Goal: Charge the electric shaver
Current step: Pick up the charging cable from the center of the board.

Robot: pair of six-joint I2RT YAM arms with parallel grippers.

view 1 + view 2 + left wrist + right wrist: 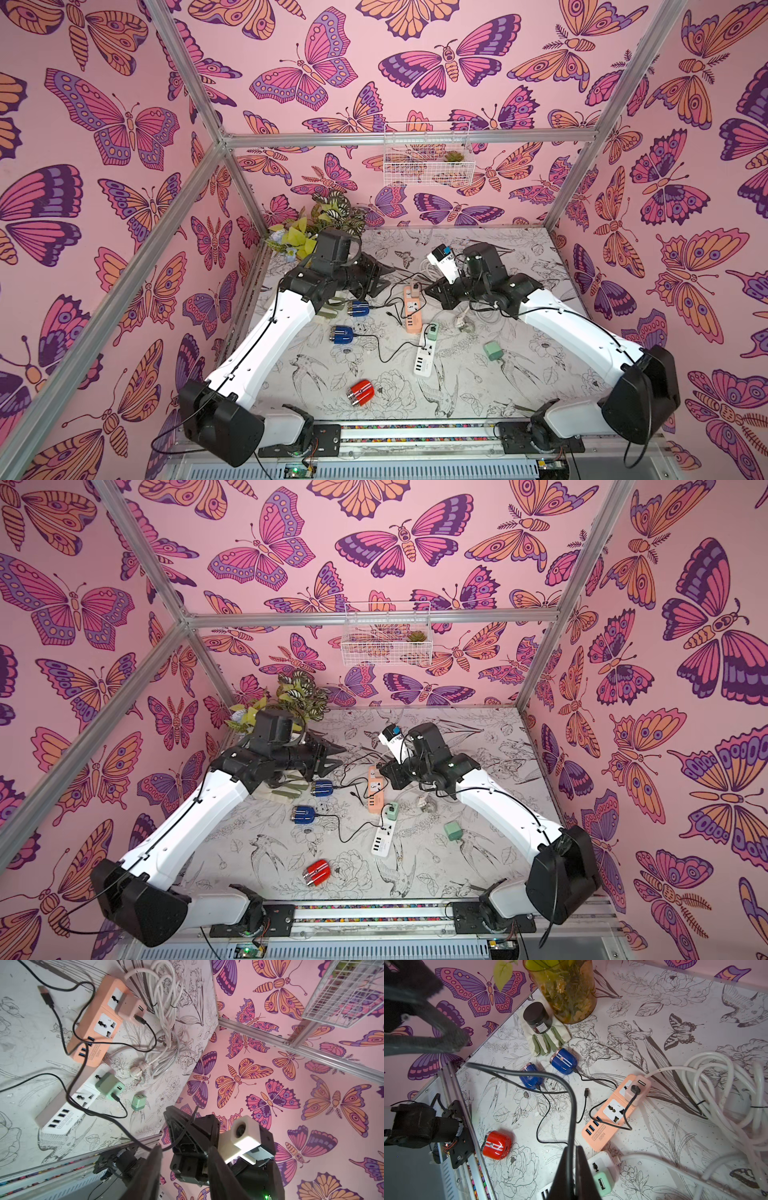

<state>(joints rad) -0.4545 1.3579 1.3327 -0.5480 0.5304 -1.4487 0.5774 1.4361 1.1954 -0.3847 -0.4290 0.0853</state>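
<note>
R gripper (573, 1148) was clamped shut on a black cable (571, 1105), held in the air just off the far end of the orange power strip (610, 1113). L gripper (185, 1148) hung at the opposite side of that far end, jaws parted w/ nothing between them. The cable ran past one fingertip (155, 1153) but wasn't pinched. Couldn't trace either end of it.

Red shaver (496, 1145), prob the one meant, lay on the table well apart from the strip, toward the robot's base & L-arm side, no lead in it. A blue shaver (563, 1061) & a second blue shaver (531, 1078) sat on the strip's L-arm side, each w/ a black lead in. Pink adapter (635, 1089) sat in the strip's far socket, lead attached. USB ports at the strip's near end looked free.

Step in hand, as I read it: sorting the lifted lead btw the arms, before any plugging. Nxt move prob needs the L gripper to close on the lead near its small plug, carry it to the red shaver & line it up w/ the port, which wasn't visible. That shaver looked light & rounded, so it could skid and may need bracing.
</note>
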